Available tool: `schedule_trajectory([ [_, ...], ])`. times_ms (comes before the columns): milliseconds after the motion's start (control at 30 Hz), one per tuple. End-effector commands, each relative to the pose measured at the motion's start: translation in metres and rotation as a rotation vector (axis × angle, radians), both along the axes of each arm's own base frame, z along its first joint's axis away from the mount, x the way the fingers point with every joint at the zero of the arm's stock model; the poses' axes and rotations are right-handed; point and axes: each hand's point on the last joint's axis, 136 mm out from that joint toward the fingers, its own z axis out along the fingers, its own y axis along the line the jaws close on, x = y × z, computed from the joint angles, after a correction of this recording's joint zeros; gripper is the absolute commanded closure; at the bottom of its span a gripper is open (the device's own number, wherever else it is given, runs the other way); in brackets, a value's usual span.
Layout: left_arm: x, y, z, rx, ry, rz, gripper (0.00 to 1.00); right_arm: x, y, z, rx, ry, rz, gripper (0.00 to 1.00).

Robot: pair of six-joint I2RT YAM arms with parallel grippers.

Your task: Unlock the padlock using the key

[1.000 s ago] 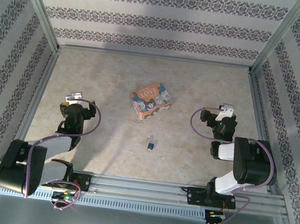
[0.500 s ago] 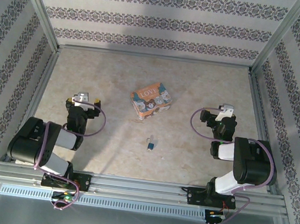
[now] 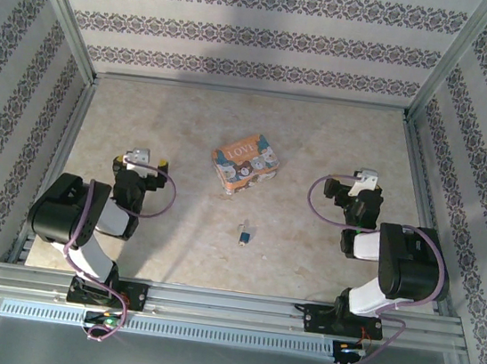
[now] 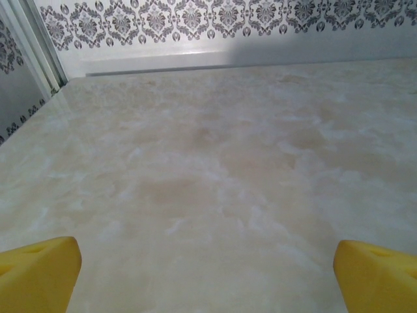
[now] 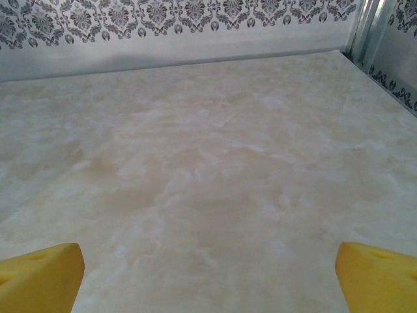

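left arm's elbow has lifted and folded in from the near-left corner over the last second. its left gripper has slid a little to the right and toward the far wall, and is now near the left edge of the pale marbled tabletop. its jaws stand wide apart with nothing between them; in the left wrist view the two yellow fingertips sit at the bottom corners over bare table. right gripper has not shifted: it stays near the right edge, jaws spread wide and empty, its yellow fingertips likewise far apart in the right wrist view. small flat orange-tan box lettered "love", with pale blue and white cartoon figures, lies where it was, mid-table between the two grippers and well apart from both. tiny blue padlock with a silvery part also lies unmoved, on the near side of the box toward the arms' bases, apart from it.
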Motion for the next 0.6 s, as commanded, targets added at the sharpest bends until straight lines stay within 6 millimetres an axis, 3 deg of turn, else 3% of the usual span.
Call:
schedule_trajectory([
  [0, 0.019, 0.010, -0.002, -0.026, 0.090, 0.016, 0.01, 0.006, -0.001, 0.011, -0.012, -0.025, -0.019, 0.02],
  [400, 0.019, 0.013, -0.003, -0.067, 0.085, -0.008, 0.01, 0.008, 0.000, 0.010, -0.040, -0.007, -0.033, 0.02],
  [567, 0.018, 0.013, -0.003, -0.067, 0.086, -0.008, 0.01, 0.007, 0.012, 0.003, -0.084, 0.027, 0.010, 0.01],
])
